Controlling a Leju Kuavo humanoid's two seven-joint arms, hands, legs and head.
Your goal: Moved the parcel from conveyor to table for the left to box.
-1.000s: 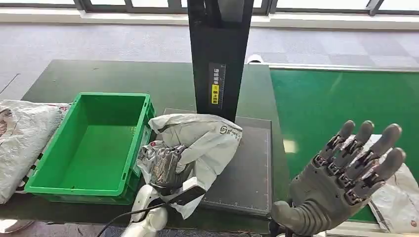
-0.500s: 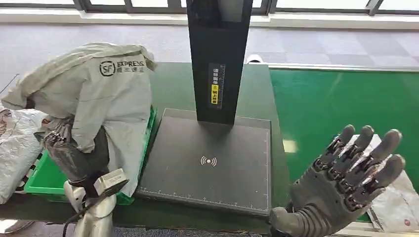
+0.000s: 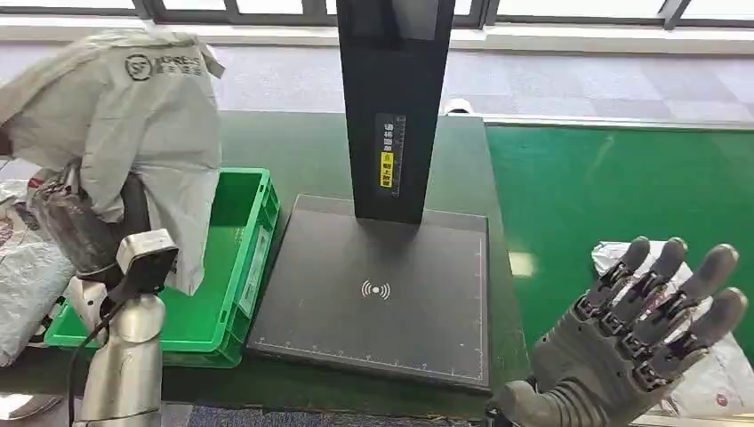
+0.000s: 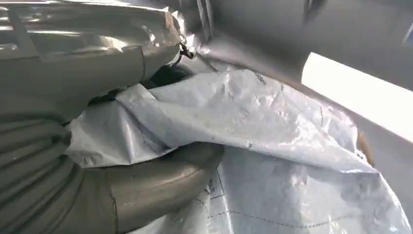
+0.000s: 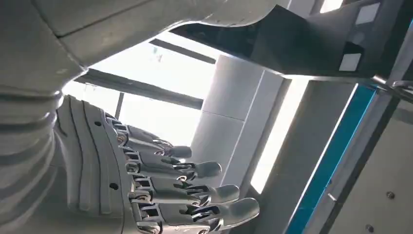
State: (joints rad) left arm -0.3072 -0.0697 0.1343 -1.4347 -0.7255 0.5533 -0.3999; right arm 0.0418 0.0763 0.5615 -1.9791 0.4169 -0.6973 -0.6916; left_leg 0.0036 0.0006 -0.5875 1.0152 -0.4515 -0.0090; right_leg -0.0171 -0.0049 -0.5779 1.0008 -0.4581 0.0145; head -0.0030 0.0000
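Head view: left hand [image 3: 84, 227] grips parcel [image 3: 133, 124]; right hand [image 3: 636, 347] fingers spread, holding nothing.

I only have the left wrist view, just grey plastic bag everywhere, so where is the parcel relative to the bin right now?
Observer: The left hand holds the grey SF Express parcel up in the air, hanging over the left part of the green crate.
Operator: Is the crate empty?
Observer: The part of its floor in sight is bare; the parcel hides the rest.
Operator: And the right hand?
Observer: The right hand is open, fingers spread, above another parcel on the green conveyor.
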